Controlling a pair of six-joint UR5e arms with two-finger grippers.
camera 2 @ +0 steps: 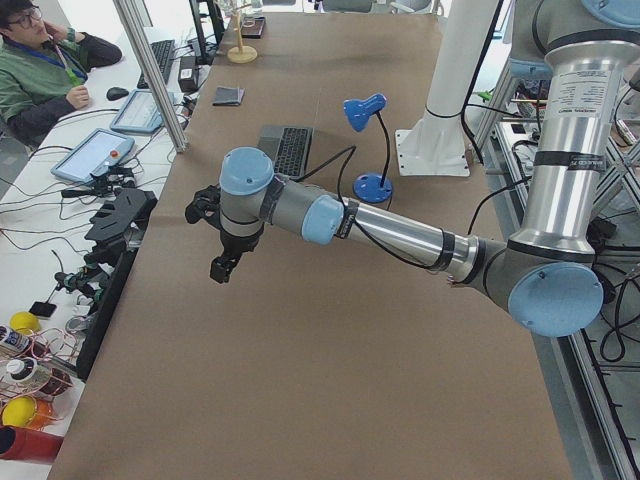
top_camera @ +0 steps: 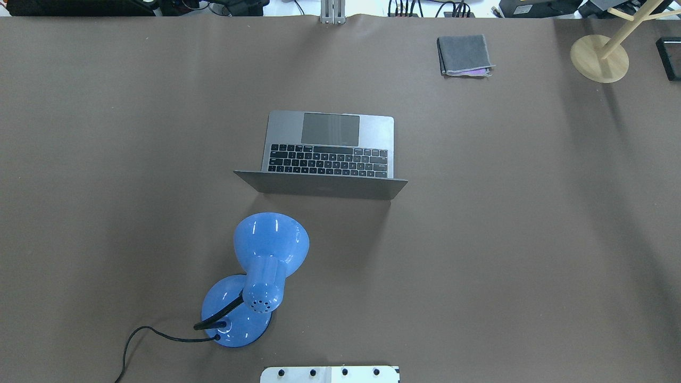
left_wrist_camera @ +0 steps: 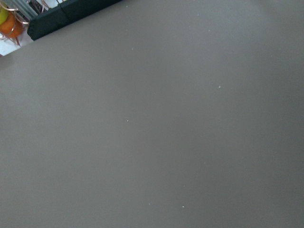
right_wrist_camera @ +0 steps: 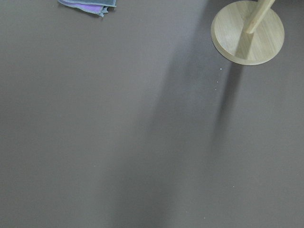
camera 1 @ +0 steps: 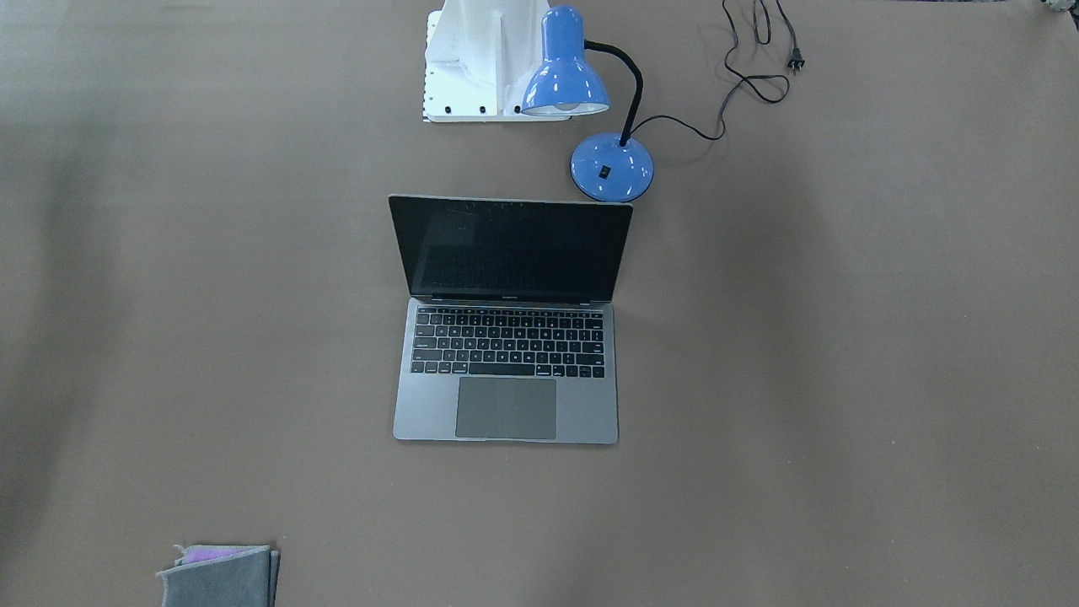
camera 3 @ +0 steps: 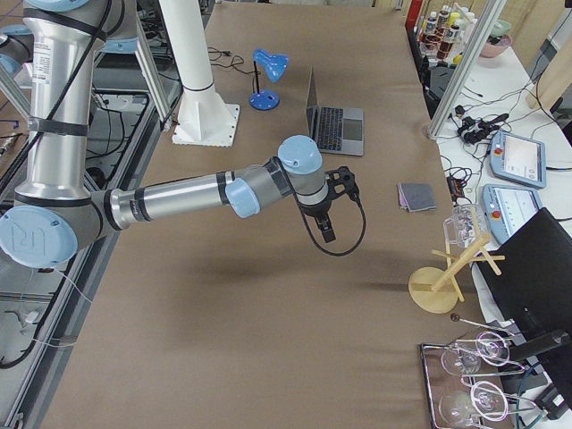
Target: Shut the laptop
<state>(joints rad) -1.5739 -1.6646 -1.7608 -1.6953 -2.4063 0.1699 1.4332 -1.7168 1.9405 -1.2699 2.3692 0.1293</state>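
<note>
Laptop [camera 1: 507, 337]: open mid-table, lid's back toward robot, blue lamp [top_camera: 266, 255] near
Lid: likely rigid, smooth, fragile screen; push top edge
Grippers: left gripper [camera 2: 224, 268], right gripper [camera 3: 327, 231] well aside; both wide open

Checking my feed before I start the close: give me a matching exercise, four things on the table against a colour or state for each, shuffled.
Things:
1. laptop
2. desk lamp
3. folded cloth
4. wooden stand

Colour or state:
A. pale, with a round flat base
B. open, screen dark
C. blue, its plug lying loose, not in a socket
D. grey, with a purple layer showing at one edge

Pairs: 1-B, 2-C, 3-D, 4-A
</note>
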